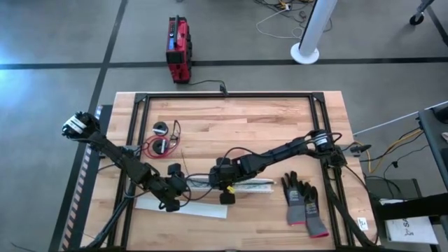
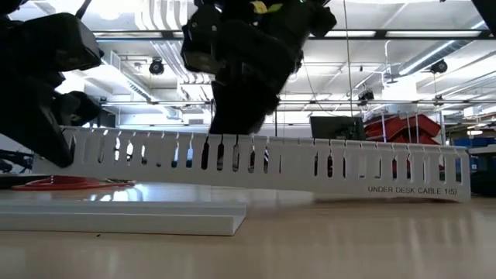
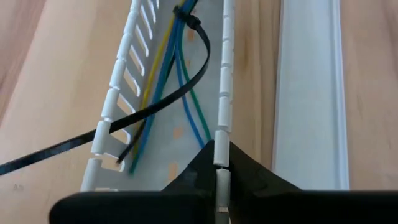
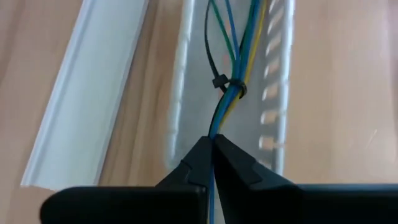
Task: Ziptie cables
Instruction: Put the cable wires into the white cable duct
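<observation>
A white slotted cable tray (image 1: 241,185) lies on the wooden table, near the middle. Inside it runs a bundle of blue, green and yellow cables (image 3: 163,93). A black ziptie (image 4: 224,83) is looped round the bundle, and its long tail (image 3: 74,143) passes out over the top of the tray wall. My left gripper (image 1: 178,189) is at the tray's left end, shut on one wall. My right gripper (image 1: 224,183) is over the tray's middle, shut on the bundle. A small coil of red and black wire (image 1: 157,145) lies on the table farther back. My left gripper pinches the tray's slotted side wall (image 3: 219,158) between its two fingers, near the tray's end. The fingers point along the tray's length. My right gripper pinches the coloured cable bundle (image 4: 213,130) between its fingertips, a short way from the ziptie's head. The fingers lie along the bundle, which runs on into the tray.
The tray's flat white cover strip (image 1: 182,208) lies beside it toward the near edge. A pair of grey and black gloves (image 1: 304,206) lies at the near right. A red box (image 1: 178,42) stands on the floor beyond the far edge. A black frame (image 1: 224,96) borders the table.
</observation>
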`<control>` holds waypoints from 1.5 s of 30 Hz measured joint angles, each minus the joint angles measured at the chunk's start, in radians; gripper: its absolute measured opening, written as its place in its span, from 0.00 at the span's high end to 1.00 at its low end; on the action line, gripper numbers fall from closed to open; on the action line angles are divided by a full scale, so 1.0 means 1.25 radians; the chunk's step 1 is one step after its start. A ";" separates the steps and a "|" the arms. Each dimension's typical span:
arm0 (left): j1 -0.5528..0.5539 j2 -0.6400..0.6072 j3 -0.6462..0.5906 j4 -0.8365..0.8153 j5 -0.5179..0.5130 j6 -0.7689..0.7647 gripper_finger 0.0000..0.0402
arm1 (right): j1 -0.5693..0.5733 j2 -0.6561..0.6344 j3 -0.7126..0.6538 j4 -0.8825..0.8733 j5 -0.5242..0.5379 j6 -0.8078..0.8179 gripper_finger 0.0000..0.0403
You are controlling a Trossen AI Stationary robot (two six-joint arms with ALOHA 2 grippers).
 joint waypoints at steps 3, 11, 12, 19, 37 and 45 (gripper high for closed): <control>0.000 0.000 0.000 -0.001 -0.003 0.002 1.00 | 0.001 0.000 0.022 0.000 0.004 -0.020 1.00; 0.000 0.000 0.000 -0.001 -0.016 0.005 1.00 | -0.001 0.019 0.027 -0.003 -0.023 -0.030 1.00; 0.000 0.000 0.000 0.000 -0.017 0.005 1.00 | -0.001 0.028 0.027 -0.001 -0.023 -0.030 1.00; -0.001 0.000 -0.001 0.013 -0.015 0.025 1.00 | -0.002 0.047 0.027 0.028 -0.012 -0.024 1.00; 0.000 0.000 -0.001 0.020 -0.026 0.029 1.00 | -0.012 0.046 0.063 0.023 0.022 -0.021 1.00; 0.000 0.000 -0.001 0.017 -0.024 0.036 1.00 | -0.009 0.052 0.061 0.003 0.019 -0.016 0.99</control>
